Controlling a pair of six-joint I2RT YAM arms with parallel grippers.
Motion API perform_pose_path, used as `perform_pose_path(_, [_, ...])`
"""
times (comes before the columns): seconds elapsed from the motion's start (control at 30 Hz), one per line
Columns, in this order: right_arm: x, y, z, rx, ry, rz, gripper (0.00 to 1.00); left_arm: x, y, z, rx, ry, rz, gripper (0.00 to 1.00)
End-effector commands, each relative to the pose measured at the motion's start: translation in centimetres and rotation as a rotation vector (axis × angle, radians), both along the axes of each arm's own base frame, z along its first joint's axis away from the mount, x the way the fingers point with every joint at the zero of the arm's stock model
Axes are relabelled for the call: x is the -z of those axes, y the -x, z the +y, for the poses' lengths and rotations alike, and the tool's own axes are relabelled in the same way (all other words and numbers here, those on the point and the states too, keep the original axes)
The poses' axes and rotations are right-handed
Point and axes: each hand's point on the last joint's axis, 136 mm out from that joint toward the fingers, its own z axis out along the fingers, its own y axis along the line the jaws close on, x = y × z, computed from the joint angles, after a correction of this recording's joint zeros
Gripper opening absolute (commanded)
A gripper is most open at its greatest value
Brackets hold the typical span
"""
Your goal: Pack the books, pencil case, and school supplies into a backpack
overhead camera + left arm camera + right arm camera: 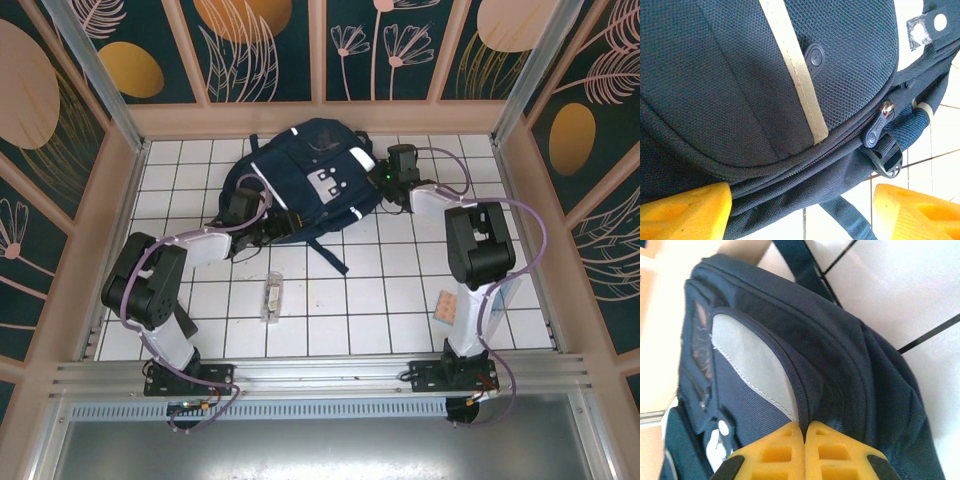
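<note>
The navy backpack [305, 175] lies flat at the back middle of the tiled table. My left gripper [243, 205] is at its lower left edge, open. In the left wrist view its yellow fingers [685, 210] straddle the backpack's [740, 90] side seam, where a closed zip runs up to a grey zipper pull [880, 127]. My right gripper [385, 178] is at the backpack's right side. In the right wrist view this gripper [804, 427] is shut on a dark seam ridge of the backpack [850, 375] beside a grey patch [747, 365]. The books are out of view.
A narrow clear oblong box [271, 296] lies on the tiles in front of the backpack, between the arms. A pinkish-tan dotted pad [446, 307] lies by the right arm's base. Dark straps [330, 250] trail toward the front. Walls close in the table on three sides.
</note>
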Motion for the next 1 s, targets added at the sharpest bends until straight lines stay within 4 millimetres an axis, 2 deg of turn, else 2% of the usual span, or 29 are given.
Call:
perform_pose_path(0.0, [-4.4, 0.3, 1.1, -0.064, -0.079, -0.107, 0.0, -1.9, 0.0, 0.5, 0.03, -0.049, -0.025, 0.75])
perform_pose_path(0.13, [-6.5, 0.6, 1.4, -0.075, -0.11, -0.15, 0.0, -3.4, 0.4, 0.4, 0.101, -0.103, -0.077, 0.75])
perform_pose_path(0.23, [-8.1, 0.7, 1.6, -0.086, -0.115, -0.175, 0.0, -3.2, 1.0, 0.2, 0.145, -0.142, -0.084, 0.72])
perform_pose_path(0.27, [-8.7, 0.7, 1.5, -0.087, -0.115, -0.186, 0.0, -4.5, 0.5, -0.4, 0.162, -0.133, -0.116, 0.72])
perform_pose_path(0.5, [-11.8, 1.4, 2.0, -0.105, -0.145, -0.236, 0.0, -5.5, 0.4, -3.8, 0.271, -0.177, -0.152, 0.63])
perform_pose_path(0.7, [-11.9, 1.7, 2.8, -0.129, -0.157, -0.231, 0.0, -4.5, -0.6, -6.1, 0.346, -0.229, -0.149, 0.51])
perform_pose_path(0.97, [-11.7, 1.9, 3.6, -0.152, -0.146, -0.227, 0.0, -2.4, -1.1, -8.4, 0.423, -0.248, -0.091, 0.48])
